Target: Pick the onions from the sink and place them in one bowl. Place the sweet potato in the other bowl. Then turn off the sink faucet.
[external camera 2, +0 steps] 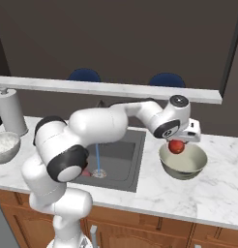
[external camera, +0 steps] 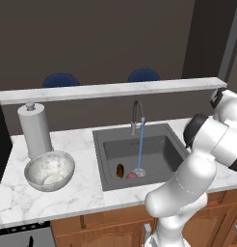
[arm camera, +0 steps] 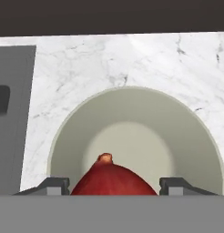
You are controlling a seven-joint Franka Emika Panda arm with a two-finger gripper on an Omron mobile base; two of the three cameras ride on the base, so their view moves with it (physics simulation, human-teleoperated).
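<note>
My gripper hangs right of the sink, shut on the bright red onion, just above the olive-beige bowl. In the hand view the onion sits between my gripper tips, over the bowl's hollow. In the sink lie the brown sweet potato and the duller pinkish onion. Water runs in a blue stream from the faucet. The silvery mottled bowl stands left of the sink.
A paper towel roll stands behind the grey bowl. A raised marble ledge runs along the back, with two blue chairs beyond. My arm arches over the sink. Bare counter lies right of the olive bowl.
</note>
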